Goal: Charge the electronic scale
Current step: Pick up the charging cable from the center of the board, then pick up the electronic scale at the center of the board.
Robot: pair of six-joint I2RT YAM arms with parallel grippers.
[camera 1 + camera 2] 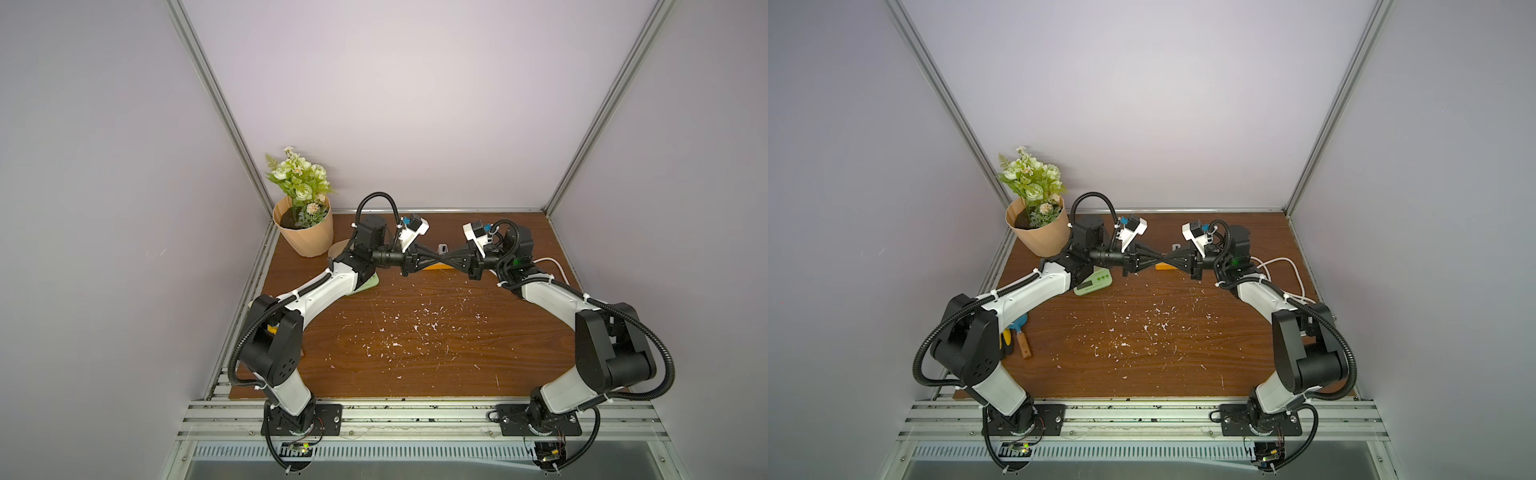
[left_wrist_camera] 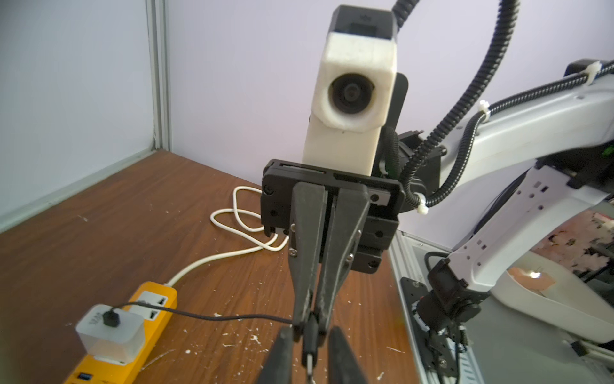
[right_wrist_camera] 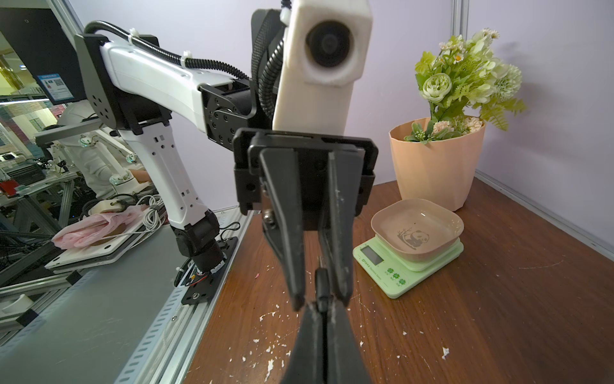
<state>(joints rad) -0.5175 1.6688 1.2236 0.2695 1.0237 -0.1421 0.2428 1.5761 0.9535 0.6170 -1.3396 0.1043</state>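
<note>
The electronic scale [image 3: 385,266] is light green and carries a beige panda tray [image 3: 417,229]. It stands near the back left of the table, beside my left forearm, and shows in a top view [image 1: 1094,282]. My two grippers meet tip to tip above the back middle of the table. My right gripper [image 3: 324,319] [image 1: 1166,261] is shut on a black charging plug [image 2: 310,339], whose thin black cable [image 2: 216,317] runs to a white cube charger [image 2: 109,329]. My left gripper [image 2: 310,360] [image 1: 1159,261] is open, one finger on each side of the plug's tip.
The charger sits in an orange power strip [image 2: 149,319] under the grippers; its white cord [image 1: 1279,266] loops toward the back right. A peach flower pot [image 1: 1040,232] fills the back left corner. Small hand tools [image 1: 1021,336] lie under my left arm. White flecks dot the wood.
</note>
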